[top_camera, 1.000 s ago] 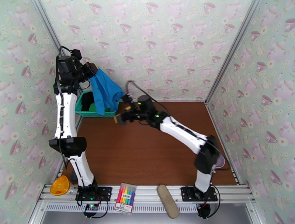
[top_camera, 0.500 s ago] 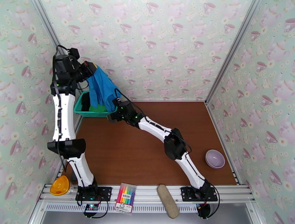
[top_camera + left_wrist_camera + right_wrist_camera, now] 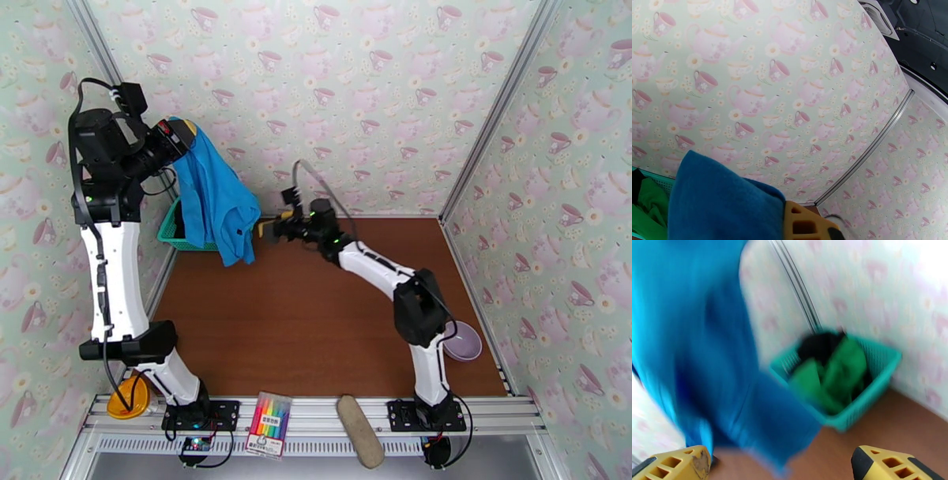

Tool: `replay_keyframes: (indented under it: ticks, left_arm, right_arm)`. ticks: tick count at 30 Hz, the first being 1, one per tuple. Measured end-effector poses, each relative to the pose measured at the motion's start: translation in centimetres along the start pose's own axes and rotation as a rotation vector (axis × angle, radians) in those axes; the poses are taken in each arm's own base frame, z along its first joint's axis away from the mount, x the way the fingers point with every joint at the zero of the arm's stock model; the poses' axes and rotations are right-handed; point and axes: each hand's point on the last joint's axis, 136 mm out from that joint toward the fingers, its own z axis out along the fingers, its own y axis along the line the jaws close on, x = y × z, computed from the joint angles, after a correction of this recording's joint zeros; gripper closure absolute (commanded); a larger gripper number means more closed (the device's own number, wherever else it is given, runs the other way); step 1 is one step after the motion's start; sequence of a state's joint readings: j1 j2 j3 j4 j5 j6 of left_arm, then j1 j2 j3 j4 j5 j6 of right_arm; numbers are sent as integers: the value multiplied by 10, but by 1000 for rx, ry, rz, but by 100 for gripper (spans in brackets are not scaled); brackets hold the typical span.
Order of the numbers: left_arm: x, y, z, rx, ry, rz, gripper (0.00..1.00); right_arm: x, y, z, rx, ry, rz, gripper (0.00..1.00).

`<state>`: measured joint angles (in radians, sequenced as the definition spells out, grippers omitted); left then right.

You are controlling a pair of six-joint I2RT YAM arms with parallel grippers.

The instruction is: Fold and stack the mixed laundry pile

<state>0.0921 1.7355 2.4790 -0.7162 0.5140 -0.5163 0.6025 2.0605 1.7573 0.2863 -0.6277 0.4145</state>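
My left gripper is high at the back left, shut on the top of the bright blue garment, which hangs free down to just above the table. In the left wrist view the blue cloth covers one yellow finger. The green garment and the black garment lie bunched in the teal basket. My right gripper is open, just right of the blue garment's lower hem, touching nothing. Its wrist view is blurred, with the blue garment close on the left.
The teal basket stands in the back left corner against the wall. A purple bowl sits at the right. On the front rail lie a marker pack, a tan oblong block and an orange object.
My left arm has lifted the blue garment higher and out of the basket, so it now hangs free. My right gripper has swung from the basket front to the garment's right side.
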Motion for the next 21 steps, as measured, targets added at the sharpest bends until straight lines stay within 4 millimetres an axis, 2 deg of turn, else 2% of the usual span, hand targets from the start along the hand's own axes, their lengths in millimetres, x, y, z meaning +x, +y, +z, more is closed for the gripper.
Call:
replay_keyframes:
  ticks: [2,4,7,12,16,21]
  left_arm:
    - [5,-1,2,4,11,-4,100]
    - [12,-1,5,6,30,-13,100]
    - [21,-2,9,10,54,-22,100]
    - [30,-5,11,17,76,-30,100]
    - [29,-11,8,28,72,-25,100]
    - [24,-20,3,44,56,-13,100]
  right_arm:
    - [-18,6,-10,-91,-27,38,0]
    - [-31,21,-10,-198,-36,75,0]
    - [-38,50,-5,-350,-23,129,0]
    - [-24,67,5,-473,43,250,0]
    - [-9,62,10,-487,89,334,0]
    - [-6,60,11,-488,103,374,0]
